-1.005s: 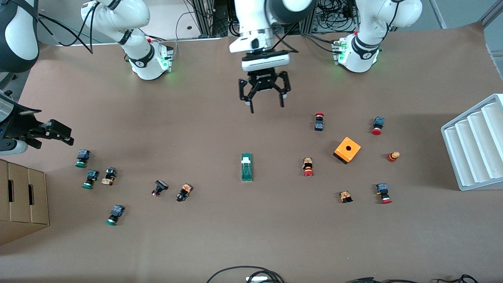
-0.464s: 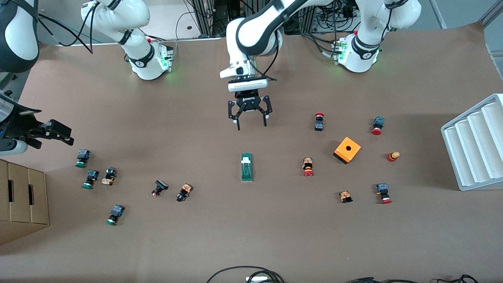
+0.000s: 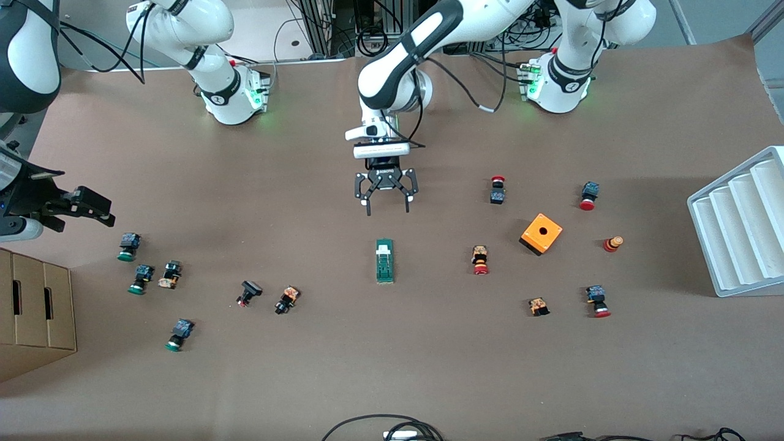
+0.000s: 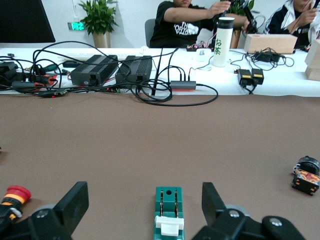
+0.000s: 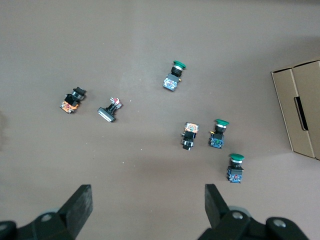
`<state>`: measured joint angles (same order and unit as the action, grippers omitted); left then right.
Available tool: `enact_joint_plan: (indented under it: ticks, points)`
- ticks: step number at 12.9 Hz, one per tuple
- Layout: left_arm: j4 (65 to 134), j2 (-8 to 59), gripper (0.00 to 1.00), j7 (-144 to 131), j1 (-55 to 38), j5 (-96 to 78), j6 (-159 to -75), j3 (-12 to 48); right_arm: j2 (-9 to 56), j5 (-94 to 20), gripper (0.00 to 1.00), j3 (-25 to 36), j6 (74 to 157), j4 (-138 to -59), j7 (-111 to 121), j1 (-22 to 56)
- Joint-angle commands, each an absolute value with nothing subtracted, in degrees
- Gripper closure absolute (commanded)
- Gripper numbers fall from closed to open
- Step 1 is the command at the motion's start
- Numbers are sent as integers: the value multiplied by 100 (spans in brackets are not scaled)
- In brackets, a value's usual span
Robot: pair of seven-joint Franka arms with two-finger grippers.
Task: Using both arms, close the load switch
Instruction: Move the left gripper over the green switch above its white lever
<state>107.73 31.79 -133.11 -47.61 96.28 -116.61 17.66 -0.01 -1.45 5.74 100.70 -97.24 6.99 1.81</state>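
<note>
The load switch [image 3: 384, 261], a narrow dark-green block with a white handle [image 3: 383, 250], lies flat at the middle of the table. My left gripper [image 3: 388, 211] is open and empty. It hangs over bare table just off the switch's handle end. In the left wrist view the switch [image 4: 168, 212] shows between the two spread fingers [image 4: 75, 200] of my left gripper [image 4: 144, 192], apart from both. My right gripper [image 3: 101, 211] waits, open and empty, over the right arm's end of the table. In the right wrist view my right gripper [image 5: 147, 200] has nothing between its fingers.
An orange box with a hole [image 3: 541, 233] and several red push buttons [image 3: 481, 260] lie toward the left arm's end. Several green push buttons [image 3: 141, 278] lie under my right gripper [image 5: 218, 134]. A white stepped tray [image 3: 741, 226] and a cardboard box [image 3: 33, 306] stand at the table's ends.
My left gripper has come down and moved closer to the load switch's handle end, staying open. The right arm and the switch have not moved.
</note>
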Motion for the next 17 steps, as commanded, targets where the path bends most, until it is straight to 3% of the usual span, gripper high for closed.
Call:
enact_joint_plan:
  ticks: [1, 4, 7, 10, 17]
  points:
    - [10512, 3751, 0, -13920, -4834, 10168, -11059, 1898, 17, -123, 0, 545, 10125, -9694, 774, 123]
    - [10486, 4121, 0, -14272, -4834, 10712, -10829, 1907, 18, -123, 0, 545, 10125, -9694, 773, 123]
    - [9933, 4762, 0, -14326, -4852, 10881, -10372, 2003, 18, -123, 0, 545, 10125, -9694, 773, 123]
    - [9879, 4921, 0, -14326, -4860, 10987, -10222, 2039, 18, -114, 0, 545, 10125, -9694, 756, 123]
    - [9053, 5598, 0, -14317, -5036, 10977, -10116, 2039, 61, -70, 0, 554, 10063, -9694, 738, 79]
